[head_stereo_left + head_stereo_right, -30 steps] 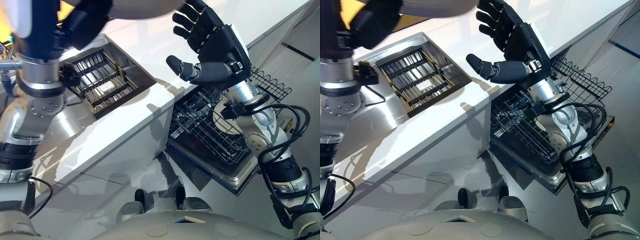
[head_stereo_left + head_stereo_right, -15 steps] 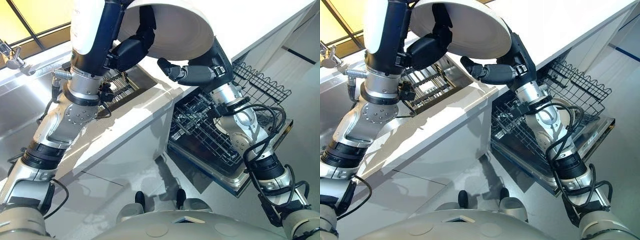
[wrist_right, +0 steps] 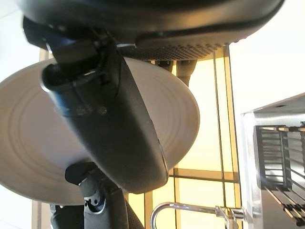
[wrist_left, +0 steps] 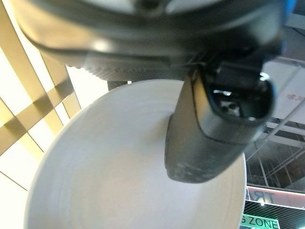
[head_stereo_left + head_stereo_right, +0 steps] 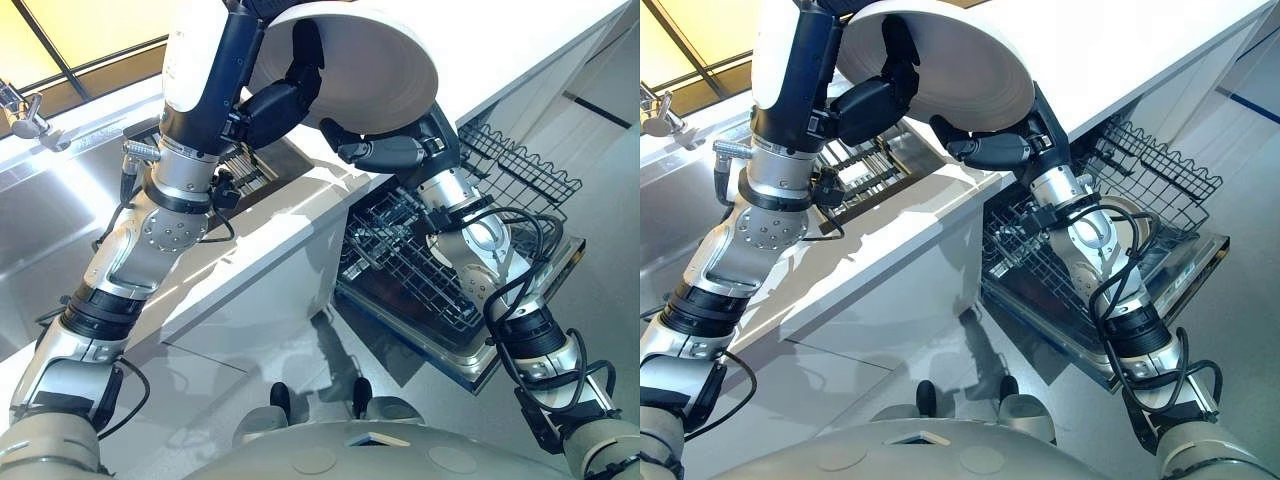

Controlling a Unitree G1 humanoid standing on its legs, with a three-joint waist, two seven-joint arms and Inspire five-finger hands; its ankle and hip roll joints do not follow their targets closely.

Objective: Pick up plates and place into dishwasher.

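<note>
A large white plate [image 5: 350, 60] hangs high over the counter's edge, above the sink rack. My left hand [image 5: 275, 100] is shut on its near side, with its thumb [image 4: 214, 129] pressed flat on the plate [image 4: 119, 167]. My right hand [image 5: 395, 150] reaches in from the dishwasher side. Its thumb [image 3: 109, 119] lies along the plate [image 3: 183, 109] just under the rim, and the plate hides the rest of that hand. The open dishwasher's lower rack [image 5: 420, 270] stands pulled out below the right arm.
A white counter [image 5: 300, 220] runs diagonally, with a steel sink and its dish rack [image 5: 870, 165] behind my left arm. A faucet [image 5: 25, 110] stands at far left. A raised wire basket [image 5: 520, 165] and the lowered dishwasher door [image 5: 470, 355] lie to the right.
My left arm has swung the plate across from the left until it meets my right hand. My right hand, raised and spread a second ago, has come down so that its thumb sits under the plate.
</note>
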